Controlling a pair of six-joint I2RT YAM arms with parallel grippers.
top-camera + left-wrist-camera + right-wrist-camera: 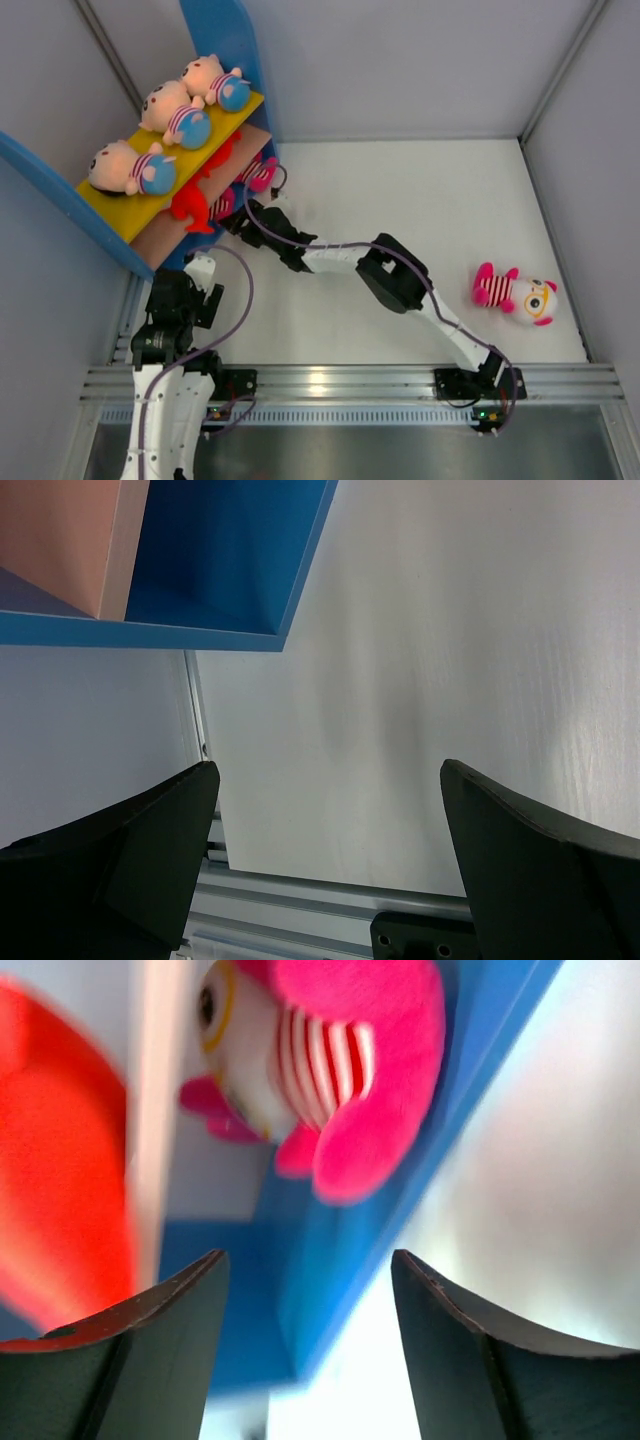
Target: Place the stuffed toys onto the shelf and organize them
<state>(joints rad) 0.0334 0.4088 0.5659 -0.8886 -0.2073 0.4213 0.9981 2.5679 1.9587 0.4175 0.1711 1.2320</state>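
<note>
Blue-sided shelf (218,35) stands at the far left of the table (400,200), with peach dolls (170,112) on its yellow upper board and red creatures (195,200) on the tan middle board, plus two shelved owls on the blue bottom board. Right gripper (308,1265) sits at that bottom tier, jaws apart and empty, the toy just beyond its tips. Left gripper (330,768) hangs wide open and empty beside the shelf. One loose owl (515,291) lies well off to the right, lengthwise left to right, nearer the right arm.

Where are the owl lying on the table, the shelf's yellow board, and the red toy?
owl (514,292): top view, where striped body meets head.
yellow board (125,210): top view, bare near corner.
red toy (190,205): top view, its body.
</note>
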